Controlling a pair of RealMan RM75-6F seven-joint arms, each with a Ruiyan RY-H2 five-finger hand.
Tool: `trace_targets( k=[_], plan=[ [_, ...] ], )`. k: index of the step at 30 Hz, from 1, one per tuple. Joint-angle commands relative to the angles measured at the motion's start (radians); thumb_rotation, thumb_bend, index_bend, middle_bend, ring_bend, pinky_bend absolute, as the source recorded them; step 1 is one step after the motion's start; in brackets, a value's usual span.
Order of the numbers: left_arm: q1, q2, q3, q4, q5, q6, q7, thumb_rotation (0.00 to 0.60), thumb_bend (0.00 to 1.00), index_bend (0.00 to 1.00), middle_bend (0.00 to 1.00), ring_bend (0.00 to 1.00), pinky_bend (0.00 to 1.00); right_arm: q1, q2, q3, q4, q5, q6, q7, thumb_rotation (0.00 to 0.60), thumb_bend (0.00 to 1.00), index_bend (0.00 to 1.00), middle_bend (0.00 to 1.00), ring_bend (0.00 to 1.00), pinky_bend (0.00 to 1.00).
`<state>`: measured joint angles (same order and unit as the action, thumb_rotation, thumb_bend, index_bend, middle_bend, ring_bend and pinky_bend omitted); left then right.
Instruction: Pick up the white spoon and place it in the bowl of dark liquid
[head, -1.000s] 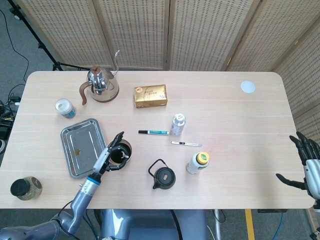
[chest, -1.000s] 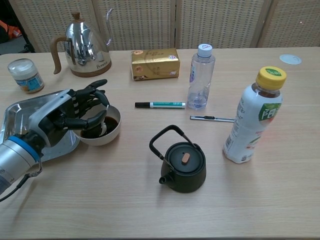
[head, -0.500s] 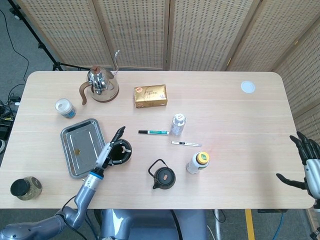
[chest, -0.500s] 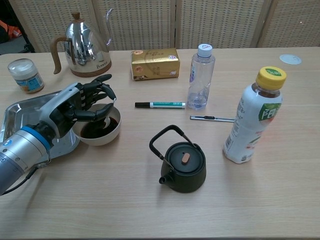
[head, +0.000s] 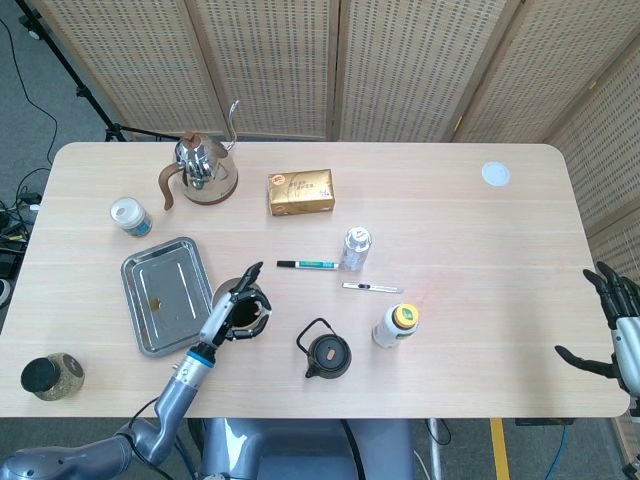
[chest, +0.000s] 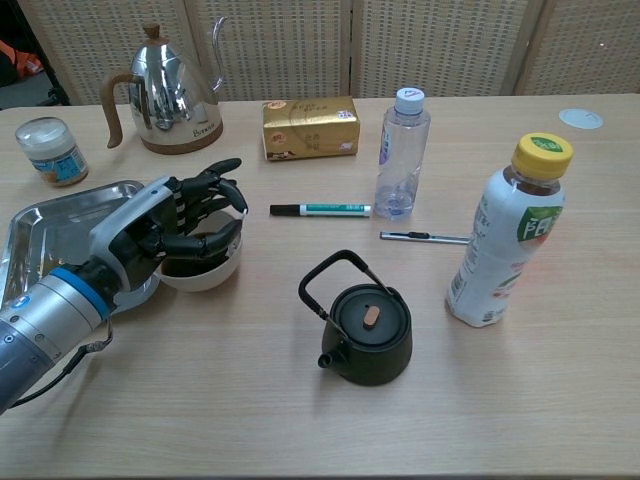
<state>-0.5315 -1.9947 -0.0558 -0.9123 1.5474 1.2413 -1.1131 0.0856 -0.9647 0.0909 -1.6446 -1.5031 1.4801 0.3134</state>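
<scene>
The left robot hand is held directly over the bowl, fingers spread and curved above the rim, so most of the dark liquid is hidden in both views. The spoon cannot be made out now: whether it lies in the bowl under the fingers or is pinched between them cannot be told, so the state of this hand is uncertain. The right robot hand hangs released, fingers apart, off the right edge of the surface, well apart from everything.

The step in hand is judged to be the stirring of the liquid in the bowl. A later release of the spoon would be done well if the fingers were opened fully before any lift, so the handle is not dragged out. The lift should be made straight up and away from the rim, since a sideways pull could tip the bowl and spill liquid. The tray just beside the bowl and the teapot nearby should be avoided during withdrawal.
</scene>
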Motion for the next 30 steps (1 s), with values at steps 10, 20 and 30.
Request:
trace_targets(
  k=[10,20,30],
  plan=[
    [0.015,0.004,-0.010,0.062,-0.023,-0.007,-0.040,0.600,0.47,0.63,0.00,0.00,0.00,0.002,-0.005,-0.003,-0.001,-0.002,-0.004,-0.012,0.600,0.00,0.05,0.00,0.00,0.00],
    [-0.021,-0.015,-0.037,0.097,-0.021,-0.015,-0.053,0.600,0.46,0.63,0.00,0.00,0.00,0.003,-0.007,-0.002,0.001,0.002,-0.009,-0.015,0.600,0.00,0.05,0.00,0.00,0.00],
    [-0.037,-0.044,-0.036,0.089,-0.014,-0.018,-0.041,0.600,0.46,0.63,0.00,0.00,0.00,0.001,-0.004,0.000,0.002,0.002,-0.003,-0.010,0.600,0.00,0.05,0.00,0.00,0.00]
  ],
)
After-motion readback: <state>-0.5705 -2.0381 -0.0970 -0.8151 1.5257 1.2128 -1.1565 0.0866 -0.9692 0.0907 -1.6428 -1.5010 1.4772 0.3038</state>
